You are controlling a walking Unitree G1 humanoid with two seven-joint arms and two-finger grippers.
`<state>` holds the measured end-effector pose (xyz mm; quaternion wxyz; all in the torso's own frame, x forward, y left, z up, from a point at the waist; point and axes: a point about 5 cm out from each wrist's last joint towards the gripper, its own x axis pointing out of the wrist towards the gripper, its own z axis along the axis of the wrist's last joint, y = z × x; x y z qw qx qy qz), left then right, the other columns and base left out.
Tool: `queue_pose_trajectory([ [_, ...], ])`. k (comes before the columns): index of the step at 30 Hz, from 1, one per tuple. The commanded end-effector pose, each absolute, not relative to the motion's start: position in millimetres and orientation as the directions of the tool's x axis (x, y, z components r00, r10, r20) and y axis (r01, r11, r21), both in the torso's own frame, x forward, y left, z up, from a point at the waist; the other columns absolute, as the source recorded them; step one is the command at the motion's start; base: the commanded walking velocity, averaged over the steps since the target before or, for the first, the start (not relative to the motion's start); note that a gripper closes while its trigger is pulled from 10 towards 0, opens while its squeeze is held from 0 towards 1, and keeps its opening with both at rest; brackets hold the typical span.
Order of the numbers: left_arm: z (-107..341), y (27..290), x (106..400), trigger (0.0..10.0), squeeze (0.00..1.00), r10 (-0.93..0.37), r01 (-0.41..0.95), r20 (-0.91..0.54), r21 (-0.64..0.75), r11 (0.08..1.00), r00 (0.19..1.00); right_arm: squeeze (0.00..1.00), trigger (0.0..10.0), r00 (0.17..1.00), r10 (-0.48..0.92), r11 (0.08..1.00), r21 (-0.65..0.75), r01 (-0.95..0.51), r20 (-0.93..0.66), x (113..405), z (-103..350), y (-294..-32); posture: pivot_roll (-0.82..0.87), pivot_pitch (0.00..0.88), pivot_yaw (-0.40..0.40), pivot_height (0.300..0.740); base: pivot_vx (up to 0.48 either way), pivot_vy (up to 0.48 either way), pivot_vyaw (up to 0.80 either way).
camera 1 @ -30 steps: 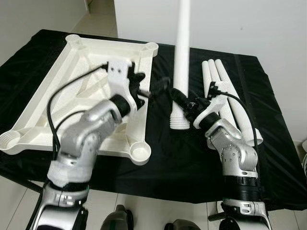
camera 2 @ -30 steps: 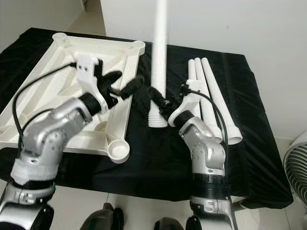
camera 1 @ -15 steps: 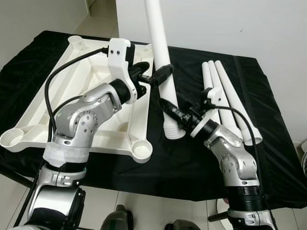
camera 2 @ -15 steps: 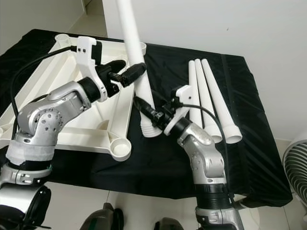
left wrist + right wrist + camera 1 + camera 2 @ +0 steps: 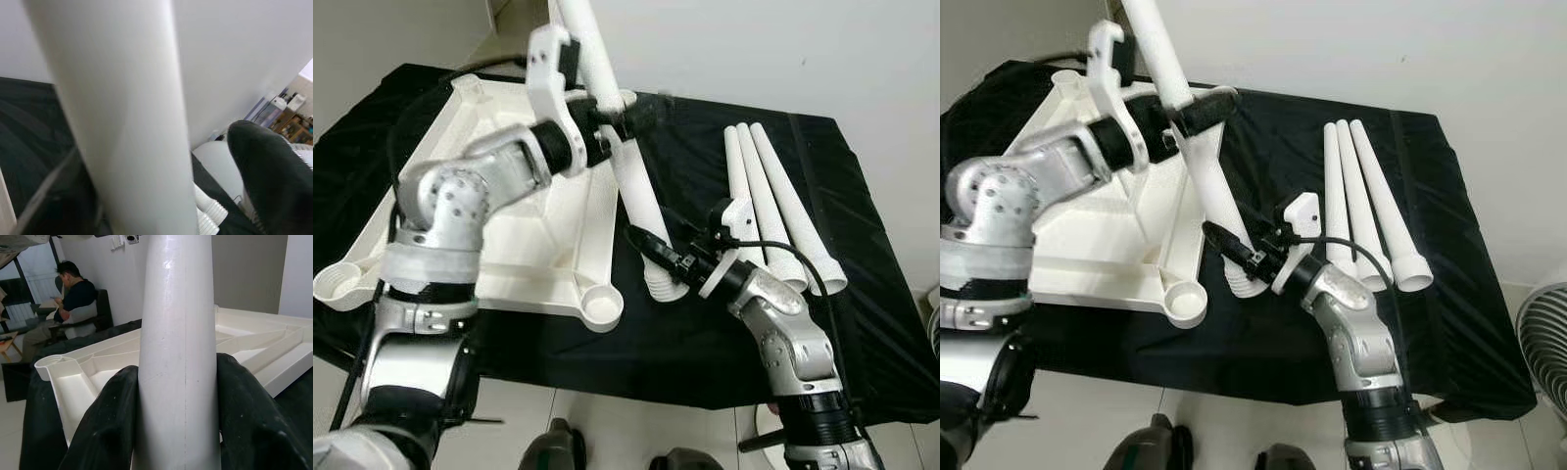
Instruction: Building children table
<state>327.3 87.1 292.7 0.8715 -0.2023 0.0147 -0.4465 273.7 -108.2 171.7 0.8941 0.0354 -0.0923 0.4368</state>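
Three spare legs [image 5: 773, 211] lie beside me on the black tabletop [image 5: 862, 323]. My right pincer [image 5: 658, 257] clenches the tilted white leg [image 5: 636, 196], my left pincer open around it, beside the upturned table frame [image 5: 499, 255].

The slanting white plastic table leg [image 5: 631, 176] cut across the middle of the black-draped worktop [image 5: 862, 323], barring any straight pass between the sides. The left hand [image 5: 625, 119] was open around it high up, the right hand [image 5: 658, 257] clamped it low near its ribbed end. On the robot's left the upturned white plastic tabletop frame [image 5: 509, 235] took nearly all the surface. Three spare white legs [image 5: 773, 211] lay together on the right. Bare cloth lay open along the near edge and far right.
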Motion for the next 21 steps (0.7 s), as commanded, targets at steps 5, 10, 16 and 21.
queue_pose_trajectory([
  [5, 285.5, 74.1, 314.3, 0.0, 0.00, -0.894, 0.879, 0.186, -0.343, 0.330, 0.408, 0.00, 10.0, 0.617, 0.763, 0.632, -0.025, -0.774, 0.194, 275.6, 169.5, -107.7, -0.02, 0.018, 0.030, 0.740, 0.000, 0.000, 0.00],
  [10, 285.8, 74.6, 317.7, 0.0, 0.00, -0.889, 0.870, 0.183, -0.359, 0.338, 0.421, 0.00, 10.0, 0.618, 0.761, 0.636, -0.038, -0.771, 0.199, 276.0, 170.4, -106.3, -0.02, 0.014, 0.030, 0.740, 0.000, 0.000, 0.00],
  [16, 287.8, 76.0, 324.1, 0.0, 0.00, -0.872, 0.852, 0.145, -0.335, 0.402, 0.468, 0.00, 10.0, 0.638, 0.748, 0.653, -0.031, -0.757, 0.182, 279.6, 171.1, -105.1, -0.02, 0.010, 0.028, 0.740, 0.000, 0.000, 0.00],
  [21, 294.8, 74.4, 331.1, 10.0, 0.00, -0.828, 0.817, 0.092, -0.255, 0.518, 0.553, 1.00, 10.0, 0.645, 0.738, 0.651, 0.041, -0.758, 0.197, 284.1, 177.3, -106.8, -0.03, 0.004, 0.022, 0.740, 0.000, 0.000, 0.00],
])
